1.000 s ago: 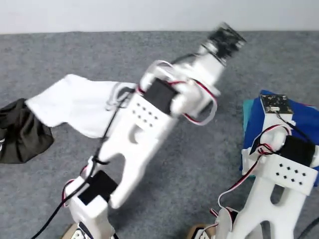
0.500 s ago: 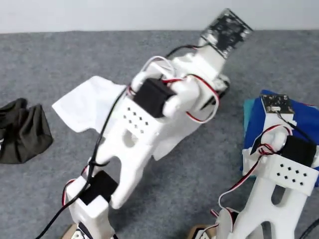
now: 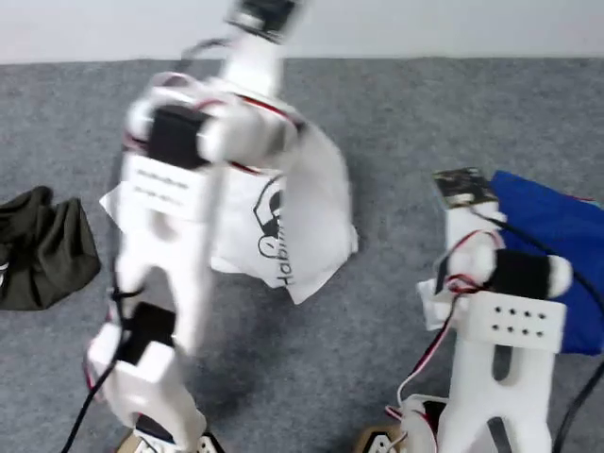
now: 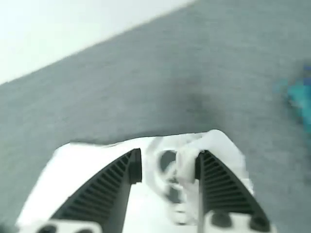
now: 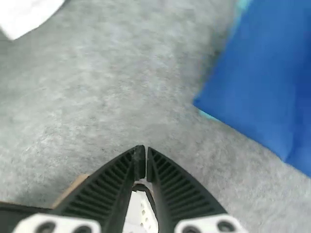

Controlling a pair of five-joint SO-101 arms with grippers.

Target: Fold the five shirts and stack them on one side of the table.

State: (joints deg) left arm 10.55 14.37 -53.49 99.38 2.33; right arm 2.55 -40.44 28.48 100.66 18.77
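High view first, from the near edge of the grey table (image 3: 377, 330) outward: the two white arms rise from about 6 o'clock, the left arm (image 3: 179, 189) at 7 o'clock and the right arm (image 3: 500, 321) at 5 o'clock. The right arm stands low and compact, its wrist pointing down to the left of the blue shirt (image 3: 547, 226), which lies flat at 3 o'clock against the table's right edge. In the right wrist view, the right gripper (image 5: 142, 148) has its jaws pressed tip to tip with nothing between them, hanging over bare grey cloth; the blue shirt (image 5: 262, 82) lies just beyond it, and a thin teal edge (image 5: 209, 115) peeks out from under the blue shirt's border. The left arm reaches up tall and blurred over the middle of the table, above the white shirt (image 3: 283, 226), which sits a little toward 10 o'clock from the centre, partly doubled over, with a dark print showing on its upper layer. In the left wrist view, the left gripper (image 4: 168, 153) has its jaws standing apart at a middling width, with a bunched fold of the white shirt (image 4: 97, 160) showing in the gap; whether the fingers actually touch that cloth I cannot tell. At 9 o'clock a dark shirt (image 3: 42, 245) lies crumpled in a heap at the left edge, well apart from the white one. Beyond the table, at 12 o'clock, runs a pale wall (image 3: 425, 28).
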